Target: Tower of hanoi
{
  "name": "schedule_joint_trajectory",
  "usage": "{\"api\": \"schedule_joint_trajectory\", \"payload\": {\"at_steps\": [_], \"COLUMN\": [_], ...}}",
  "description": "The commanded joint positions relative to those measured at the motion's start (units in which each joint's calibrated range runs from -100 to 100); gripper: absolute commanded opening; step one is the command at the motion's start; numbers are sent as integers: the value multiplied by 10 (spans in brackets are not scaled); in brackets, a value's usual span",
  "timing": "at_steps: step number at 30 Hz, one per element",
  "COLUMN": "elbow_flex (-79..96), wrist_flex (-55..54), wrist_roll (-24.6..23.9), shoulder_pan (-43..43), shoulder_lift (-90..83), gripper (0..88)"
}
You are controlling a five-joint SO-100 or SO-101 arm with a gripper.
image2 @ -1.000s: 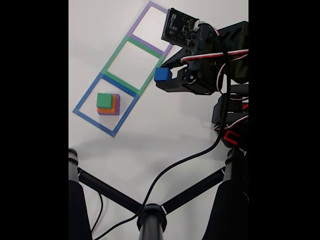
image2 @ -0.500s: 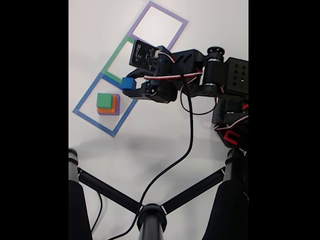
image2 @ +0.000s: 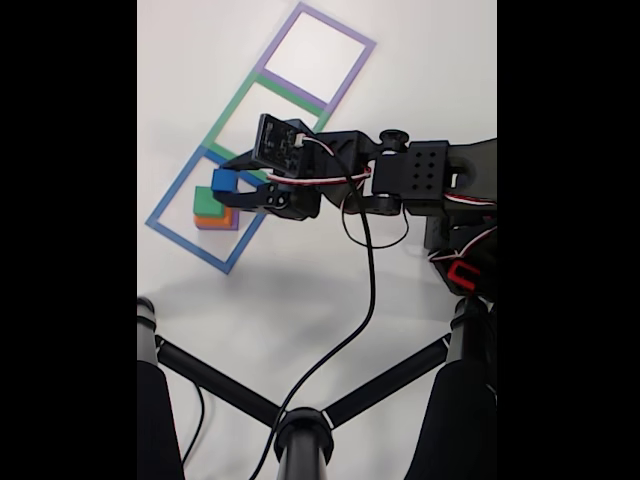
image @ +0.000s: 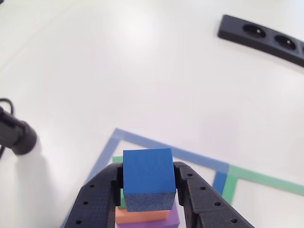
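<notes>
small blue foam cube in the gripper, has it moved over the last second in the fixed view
Yes. The small blue foam cube moved left and down, from beside the green tape square to over the blue tape square.

A white table (image2: 330, 270) carries three tape squares in a diagonal row in the fixed view: a blue tape square (image2: 180, 235) at about eight o'clock, a green tape square (image2: 240, 100) next up, and a purple tape square (image2: 350, 35) toward one o'clock, each sharing an edge with its neighbour. A black tripod (image2: 300, 435) stands at six o'clock. In the other view, a black power strip (image: 261, 35) lies at two o'clock.
</notes>
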Motion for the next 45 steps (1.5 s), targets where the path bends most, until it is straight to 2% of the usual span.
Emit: {"api": "schedule_joint_trajectory", "payload": {"at_steps": [1,21,45], "elbow_flex": [1,-3,-46], "wrist_flex": [-56,-175,-217], "wrist_roll": [6,6,6], "shoulder_pan": [-8,-4,-9], "shoulder_lift": [20,132,206], "gripper": [38,35,38]}}
